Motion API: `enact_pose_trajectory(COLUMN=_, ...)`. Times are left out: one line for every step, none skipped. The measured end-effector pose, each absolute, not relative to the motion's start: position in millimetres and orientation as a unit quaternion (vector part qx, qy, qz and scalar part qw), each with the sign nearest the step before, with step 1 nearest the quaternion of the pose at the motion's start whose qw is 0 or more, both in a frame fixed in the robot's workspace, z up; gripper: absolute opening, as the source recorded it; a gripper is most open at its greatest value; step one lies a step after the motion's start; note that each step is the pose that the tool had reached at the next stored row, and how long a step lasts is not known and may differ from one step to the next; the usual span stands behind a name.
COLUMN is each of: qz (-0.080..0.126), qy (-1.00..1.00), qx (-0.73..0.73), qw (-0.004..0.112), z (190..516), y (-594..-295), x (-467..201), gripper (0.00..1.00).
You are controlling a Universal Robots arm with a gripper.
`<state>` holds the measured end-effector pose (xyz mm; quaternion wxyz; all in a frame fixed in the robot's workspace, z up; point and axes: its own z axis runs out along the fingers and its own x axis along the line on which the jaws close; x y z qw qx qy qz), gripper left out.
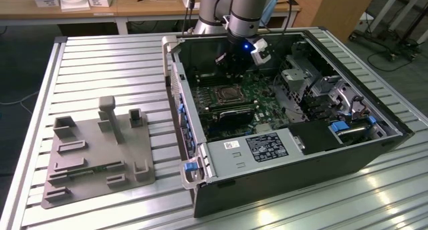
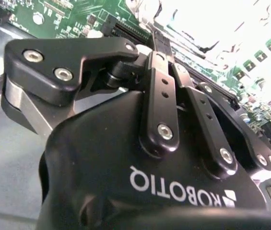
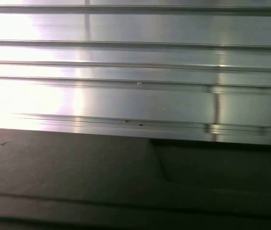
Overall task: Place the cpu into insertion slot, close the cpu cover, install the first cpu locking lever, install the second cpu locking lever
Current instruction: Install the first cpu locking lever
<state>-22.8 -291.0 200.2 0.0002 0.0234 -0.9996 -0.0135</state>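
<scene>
My gripper (image 1: 229,64) hangs from the arm inside the open computer case (image 1: 175,89), over the far end of the green motherboard (image 1: 257,87). Nearer the camera than the gripper, the cpu cover (image 1: 227,94) shows as a silvery square frame lying flat on the socket. The square inside the frame looks dark, and I cannot make out the cpu or the locking levers. The second wrist view shows the black gripper (image 2: 155,43) body and its linkage bars close up, with the motherboard (image 2: 68,14) beyond. In the first wrist view I see the slatted table (image 3: 125,62) and a dark case wall (image 3: 77,177).
A grey fixture plate (image 1: 97,155) with upright blocks sits on the slatted aluminium table at the exterior view's left. Inside the case, a labelled grey box (image 1: 257,147) lies at the near end and metal drive bays (image 1: 314,84) stand at the right. A workbench (image 1: 134,7) stands behind.
</scene>
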Motion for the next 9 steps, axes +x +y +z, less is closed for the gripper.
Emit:
enact_pose_trajectory(qz=-0.014, qy=-1.000, qx=0.023, qw=0.000, z=200.5, y=-291.1, x=-22.8, gripper=0.10)
enact_pose_trajectory(qz=-0.014, qy=-1.000, qx=0.023, qw=0.000, z=200.8, y=-291.2, x=-22.8, gripper=0.10)
enact_pose_trajectory(qz=-0.014, qy=-1.000, qx=0.023, qw=0.000, z=201.3, y=-291.3, x=-22.8, gripper=0.10)
enact_pose_trajectory(qz=-0.014, qy=-1.000, qx=0.023, qw=0.000, z=202.0, y=-291.5, x=-22.8, gripper=0.10)
enact_pose_trajectory(qz=-0.014, qy=-1.000, qx=0.023, qw=0.000, z=203.0, y=-291.6, x=-22.8, gripper=0.10)
enact_pose_trajectory(qz=-0.014, qy=-1.000, qx=0.023, qw=0.000, z=203.8, y=-291.8, x=-22.8, gripper=0.10)
enact_pose_trajectory(qz=-0.014, qy=-1.000, qx=0.023, qw=0.000, z=204.6, y=-292.1, x=-22.8, gripper=0.10)
enact_pose_trajectory(qz=-0.014, qy=-1.000, qx=0.023, qw=0.000, z=205.3, y=-292.4, x=-22.8, gripper=0.10)
enact_pose_trajectory(qz=-0.014, qy=-1.000, qx=0.023, qw=0.000, z=205.8, y=-292.8, x=-22.8, gripper=0.10)
